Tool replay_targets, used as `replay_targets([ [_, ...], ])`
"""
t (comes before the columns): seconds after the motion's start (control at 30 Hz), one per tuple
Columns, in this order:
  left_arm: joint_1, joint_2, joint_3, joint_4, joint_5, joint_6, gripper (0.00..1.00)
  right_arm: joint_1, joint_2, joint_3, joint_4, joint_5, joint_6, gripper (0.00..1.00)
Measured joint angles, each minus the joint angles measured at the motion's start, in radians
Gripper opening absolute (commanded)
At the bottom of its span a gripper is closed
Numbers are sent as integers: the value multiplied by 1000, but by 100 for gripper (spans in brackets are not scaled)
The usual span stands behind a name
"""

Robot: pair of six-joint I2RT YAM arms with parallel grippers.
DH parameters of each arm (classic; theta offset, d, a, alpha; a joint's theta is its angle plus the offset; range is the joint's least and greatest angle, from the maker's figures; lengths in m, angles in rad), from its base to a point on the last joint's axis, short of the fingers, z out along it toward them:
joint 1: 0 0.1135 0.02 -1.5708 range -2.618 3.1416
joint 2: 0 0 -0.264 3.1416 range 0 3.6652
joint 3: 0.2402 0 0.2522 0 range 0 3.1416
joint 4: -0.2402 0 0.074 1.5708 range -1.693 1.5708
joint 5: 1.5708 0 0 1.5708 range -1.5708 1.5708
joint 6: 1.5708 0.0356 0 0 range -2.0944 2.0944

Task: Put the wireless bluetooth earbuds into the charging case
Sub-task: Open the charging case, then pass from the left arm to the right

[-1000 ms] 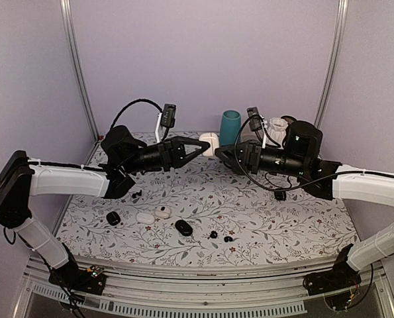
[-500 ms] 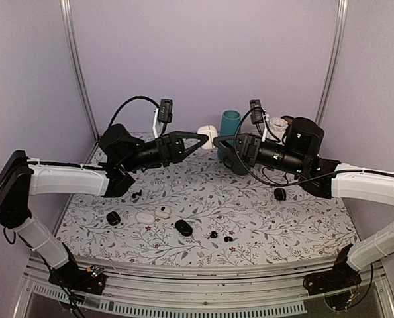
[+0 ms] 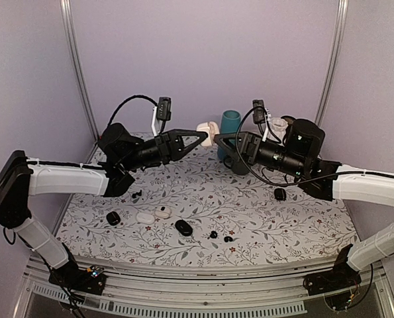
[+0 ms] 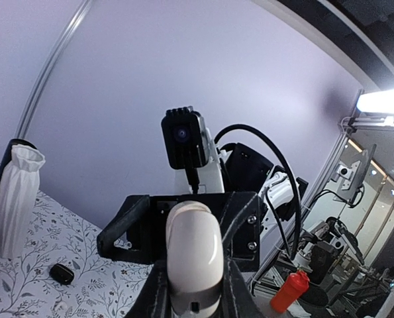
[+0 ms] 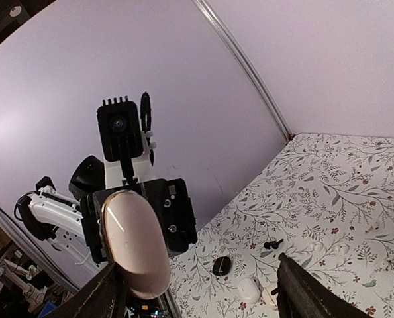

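Both arms extend level above the desk point(image 3: 283, 225), tips facing. The left fingers point(image 3: 198, 136) clamp the white case point(image 4: 195, 255). The right fingers point(image 3: 222, 140) are spread and hold nothing. Black earbuds point(image 3: 213, 234) lie on the desk below.

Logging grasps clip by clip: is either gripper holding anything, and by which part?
The left gripper holds a white pebble-shaped case by its near end, fingers on both sides. The right gripper is open and empty.
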Motion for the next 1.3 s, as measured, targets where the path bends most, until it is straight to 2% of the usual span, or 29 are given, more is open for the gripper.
replay_targets([
  [0.17,-6,-24,0,7,24,0,0,-24,-15,-23,-12,47,28,78],
  [0.5,-4,-30,0,6,16,1,0,-15,-18,-24,-8,23,39,76],
  [0.67,-4,-30,0,6,5,2,0,-7,-17,-24,1,10,46,68],
  [1.0,-5,-30,0,6,1,1,0,-2,24,-7,61,-40,81,45],
  [1.3,-5,-30,0,5,1,2,0,-1,43,2,105,-79,106,38],
])
